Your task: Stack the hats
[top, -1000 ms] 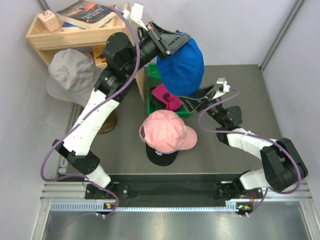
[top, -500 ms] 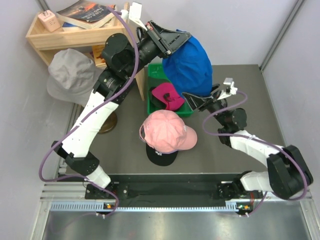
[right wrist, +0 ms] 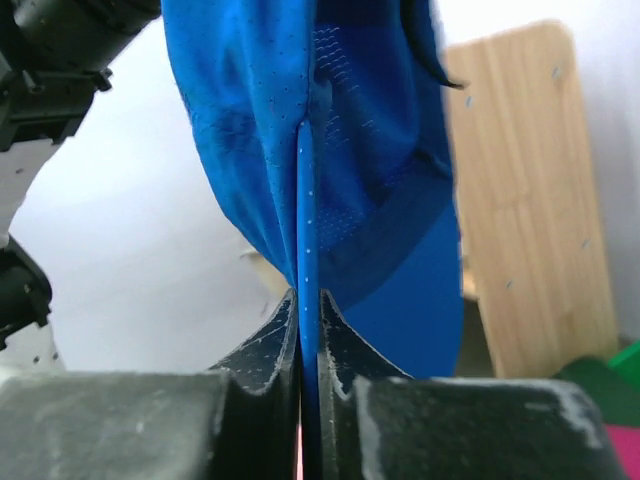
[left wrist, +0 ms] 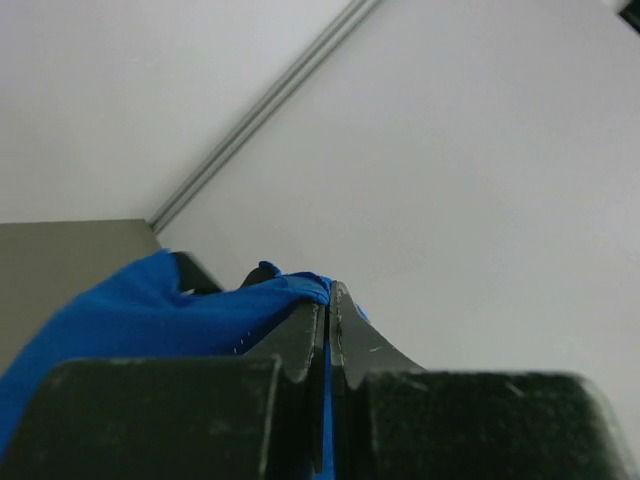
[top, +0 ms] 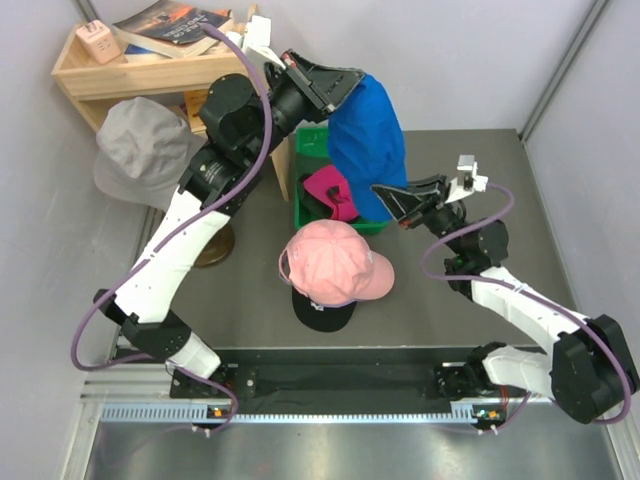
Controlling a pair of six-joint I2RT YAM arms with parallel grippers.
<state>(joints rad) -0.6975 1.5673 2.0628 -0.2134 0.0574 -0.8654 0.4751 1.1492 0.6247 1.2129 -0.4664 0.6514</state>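
Note:
The bright blue hat (top: pixel 367 140) hangs in the air above the green bin, stretched between both grippers. My left gripper (top: pixel 347 84) is shut on its top edge, with blue fabric (left wrist: pixel 130 315) pinched in the left gripper (left wrist: pixel 328 300). My right gripper (top: pixel 388 198) is shut on its lower edge; the blue hat (right wrist: pixel 350 130) rises straight out of the right gripper (right wrist: pixel 308 305). A pink hat (top: pixel 335 262) lies on a black hat (top: pixel 322 313) at the table's middle. A magenta hat (top: pixel 335 194) lies in the bin.
The green bin (top: pixel 306 148) stands behind the pink hat. A wooden shelf (top: pixel 130 72) with books fills the back left corner. A grey bucket hat (top: pixel 140 150) sits on a stand beside it. Grey walls close in on both sides.
My right gripper rose to the blue hat's lower edge and shut on it. The left arm swung the hat slightly, so it now hangs long and narrow.

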